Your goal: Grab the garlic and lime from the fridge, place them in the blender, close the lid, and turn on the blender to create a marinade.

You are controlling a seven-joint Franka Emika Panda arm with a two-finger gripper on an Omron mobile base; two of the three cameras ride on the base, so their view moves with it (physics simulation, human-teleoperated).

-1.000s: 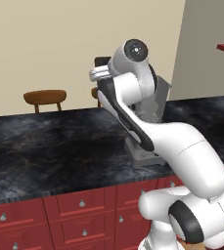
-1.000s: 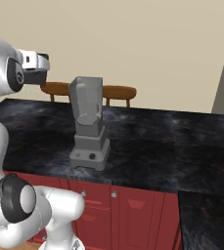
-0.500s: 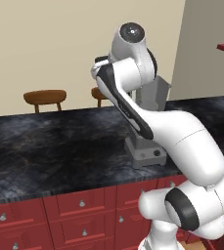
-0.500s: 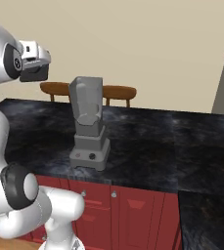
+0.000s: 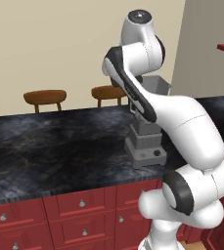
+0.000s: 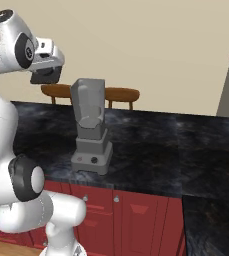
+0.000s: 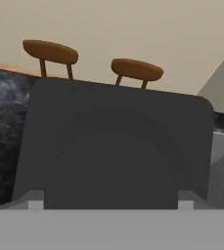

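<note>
Hand edged right toward blender [image 6: 92, 127]; gripper [image 6: 46, 76] clamps lid [image 7: 113, 146]. Risk: lid arrives tilted, snags blender rim, sits askew.

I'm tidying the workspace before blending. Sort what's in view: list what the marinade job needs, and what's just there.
For the job: blender, its jar uncovered; lid, gripped in the hand.

Just there: two wooden chairs behind the black counter; red drawers under it.
</note>
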